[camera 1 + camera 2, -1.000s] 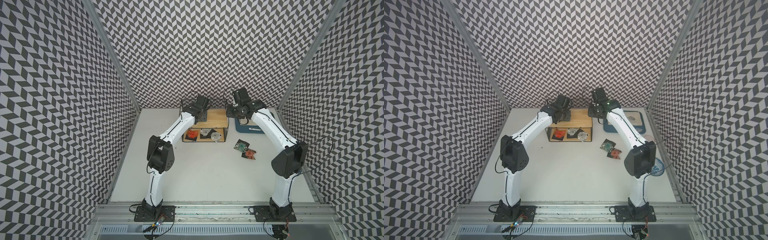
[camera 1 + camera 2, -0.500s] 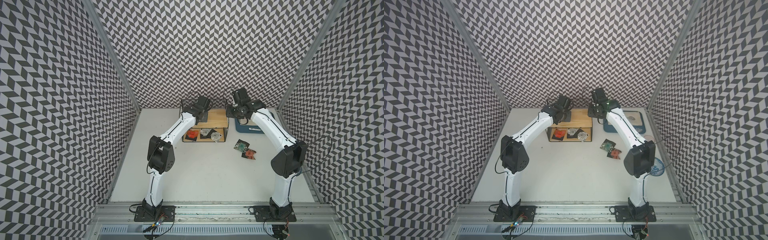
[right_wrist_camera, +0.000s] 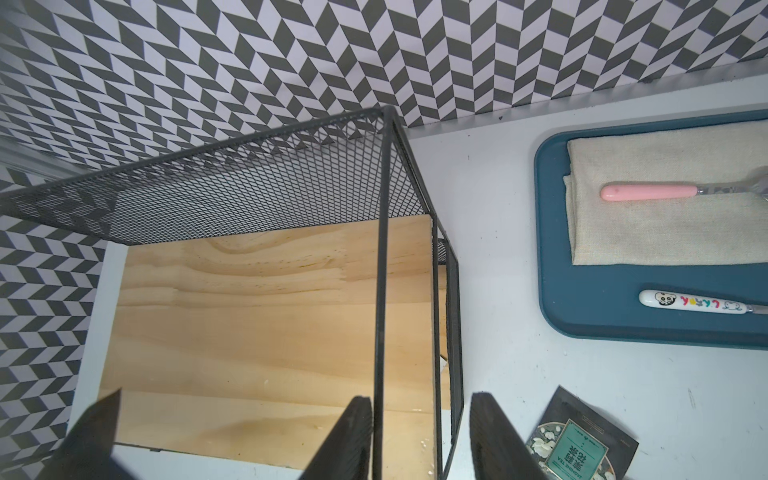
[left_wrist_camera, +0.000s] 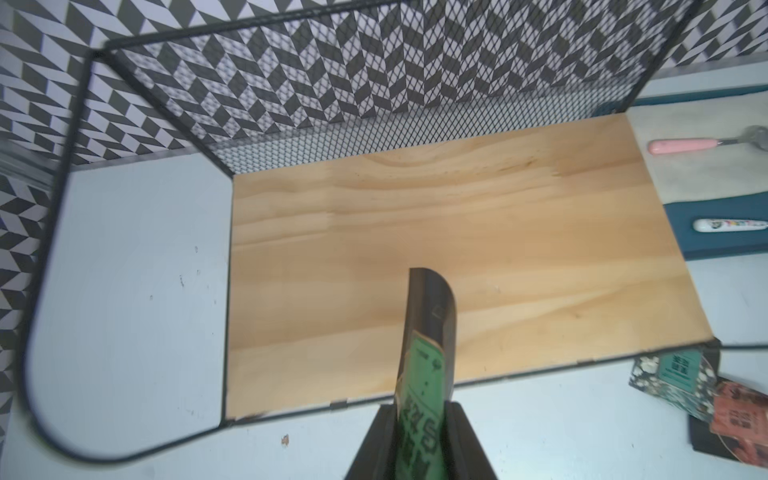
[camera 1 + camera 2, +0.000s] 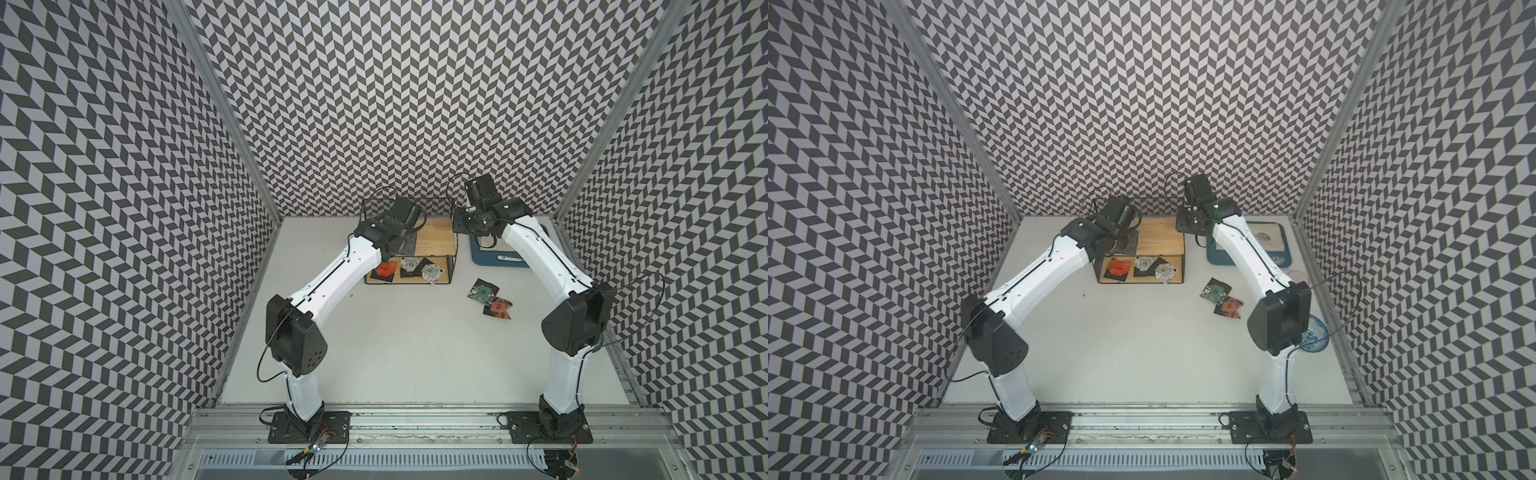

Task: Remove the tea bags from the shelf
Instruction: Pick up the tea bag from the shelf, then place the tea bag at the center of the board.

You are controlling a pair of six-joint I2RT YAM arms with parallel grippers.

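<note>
The shelf (image 5: 434, 237) stands at the back of the table, a black wire rack with two wooden boards. My left gripper (image 4: 422, 409) is shut on a light green tea bag (image 4: 424, 374), held on edge just above the front of the bare top board (image 4: 457, 232). On the lower board lie three tea bags: orange-red (image 5: 384, 270), white (image 5: 411, 264) and silver (image 5: 432, 272). A teal tea bag (image 5: 482, 291) and an orange-red one (image 5: 497, 308) lie on the table right of the shelf. My right gripper (image 3: 419, 399) is open, straddling the shelf's right side wire (image 3: 380, 291).
A blue tray (image 3: 582, 316) with a beige cloth (image 3: 665, 232) sits right of the shelf and carries a pink-handled utensil (image 3: 648, 192) and a white-handled one (image 3: 698, 305). A small blue-patterned dish (image 5: 1314, 336) lies by the right wall. Patterned walls close in three sides.
My left jaws have closed onto the green tea bag over the top board. The right arm has stayed where it was.
</note>
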